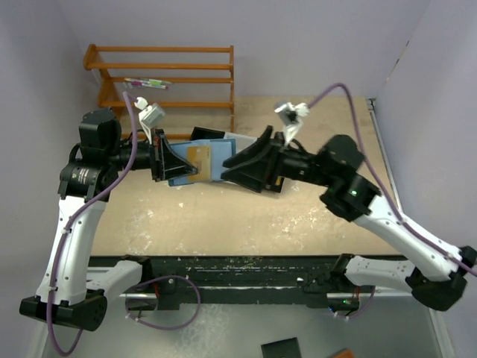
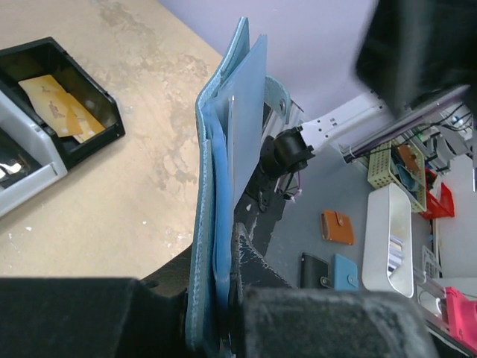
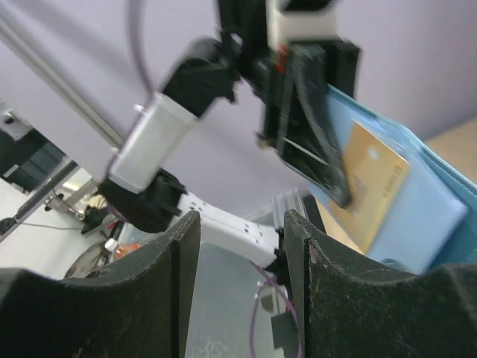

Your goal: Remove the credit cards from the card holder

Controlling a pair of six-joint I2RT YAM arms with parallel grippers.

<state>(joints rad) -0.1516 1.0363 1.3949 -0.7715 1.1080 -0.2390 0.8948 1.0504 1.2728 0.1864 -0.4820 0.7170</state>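
The blue card holder [image 1: 212, 160] hangs open above the table, with my left gripper [image 1: 165, 160] shut on its left edge. In the left wrist view the card holder [image 2: 212, 216] stands edge-on, clamped between the jaws of the left gripper [image 2: 212, 277]. A gold-tan credit card [image 1: 197, 156] sits in an inner pocket, and it also shows in the right wrist view as the credit card [image 3: 373, 183]. My right gripper [image 1: 226, 167] is open just right of the holder, and nothing lies between the jaws of this right gripper [image 3: 240, 224].
A black tray [image 2: 104, 112] on the table holds two gold-tan cards [image 2: 59, 104]. A wooden rack [image 1: 168, 78] stands at the back left. Beyond the table edge lie small wallets [image 2: 337, 227] and a white bin [image 2: 387, 239].
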